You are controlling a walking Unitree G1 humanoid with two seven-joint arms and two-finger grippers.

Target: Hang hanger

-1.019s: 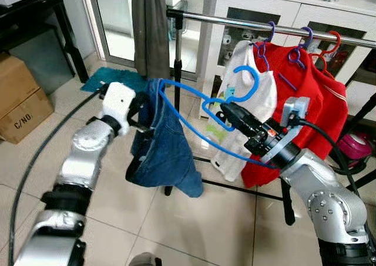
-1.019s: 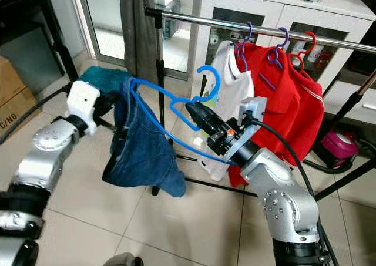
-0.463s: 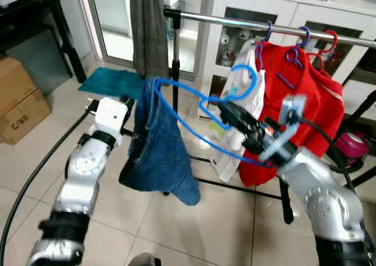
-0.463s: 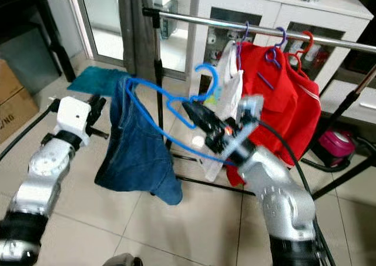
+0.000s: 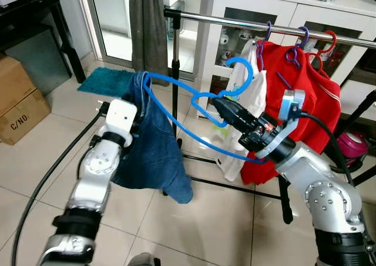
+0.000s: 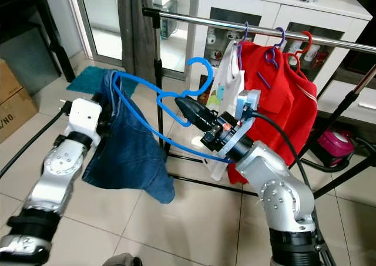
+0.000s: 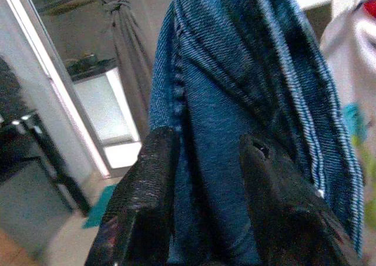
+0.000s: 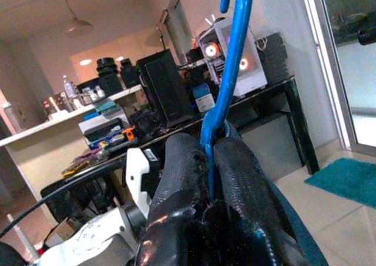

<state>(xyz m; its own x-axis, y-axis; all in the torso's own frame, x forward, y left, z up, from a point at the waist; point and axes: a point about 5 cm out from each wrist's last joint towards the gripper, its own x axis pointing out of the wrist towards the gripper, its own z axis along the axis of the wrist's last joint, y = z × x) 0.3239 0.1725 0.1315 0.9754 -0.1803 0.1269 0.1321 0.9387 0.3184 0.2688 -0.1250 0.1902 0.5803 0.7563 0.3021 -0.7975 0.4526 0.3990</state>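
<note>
The blue hanger [image 5: 194, 110] is thin plastic-coated wire, bent into a wide triangle with a rounded hook that curls up just below the rail [image 5: 264, 26] without reaching it. The right gripper [image 5: 222, 108] has its two black, pebbled fingers [image 8: 235, 178] pressed together on the hanger's neck, where the wire twists under the hook. From the hanger's left end hangs a pair of jeans [image 5: 154, 148] — dark denim, folded over the wire, with pale stitching along the seams and a ragged lower edge. The left gripper [image 7: 202, 189] is up against the denim from the left, its fingers a little apart with a fold of the cloth between them; whether they actually pinch it cannot be told.

The rail is a shiny metal tube on a black stand. On it hang a white shirt [image 5: 249, 101] and a red garment [image 5: 305, 96], on purple and red hangers whose hooks are partly cut off by the rail. A grey curtain [image 5: 148, 25] hangs left of centre, behind the rail's left end. At the left edge a cardboard box [image 5: 20, 107] carries the letters "C/NO" — the rest of it runs out of view. A teal mat [image 5: 108, 81] lies on the pale tiled floor [image 5: 223, 219].
</note>
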